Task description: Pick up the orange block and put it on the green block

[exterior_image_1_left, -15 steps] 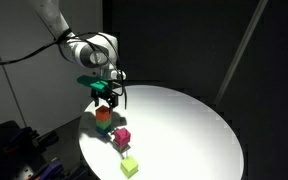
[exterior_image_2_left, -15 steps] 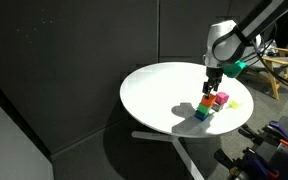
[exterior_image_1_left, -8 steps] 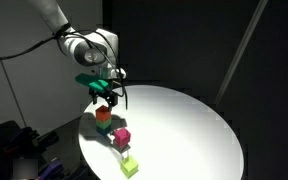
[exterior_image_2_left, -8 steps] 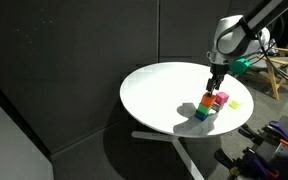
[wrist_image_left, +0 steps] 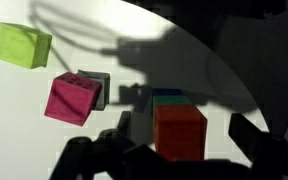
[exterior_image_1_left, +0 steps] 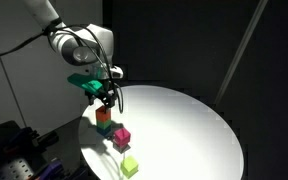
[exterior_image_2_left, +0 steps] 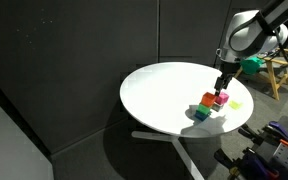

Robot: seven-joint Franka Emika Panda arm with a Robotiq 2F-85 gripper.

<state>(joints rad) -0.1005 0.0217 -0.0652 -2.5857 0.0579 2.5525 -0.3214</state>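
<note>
The orange block [wrist_image_left: 180, 131] sits on top of the green block [wrist_image_left: 169, 99], and the two and a blue block under them form a small stack on the round white table [exterior_image_1_left: 184, 120]. In both exterior views the orange block [exterior_image_1_left: 103, 114] [exterior_image_2_left: 208, 100] rests on the green block [exterior_image_1_left: 104, 126] [exterior_image_2_left: 202, 113]. My gripper [exterior_image_1_left: 106, 100] [exterior_image_2_left: 221, 88] hangs a little above the stack, open and holding nothing. In the wrist view its dark fingers [wrist_image_left: 246, 135] stand on either side of the orange block without touching it.
A magenta cube [exterior_image_1_left: 121, 135] [wrist_image_left: 72, 98] lies close beside the stack. A lime cube [exterior_image_1_left: 130, 166] [wrist_image_left: 22, 45] sits farther out near the table's edge. A strip of blue shows under the green block. Dark panels stand behind the table.
The open gripper has lifted slightly up and away from the stack. The blocks have not moved.
</note>
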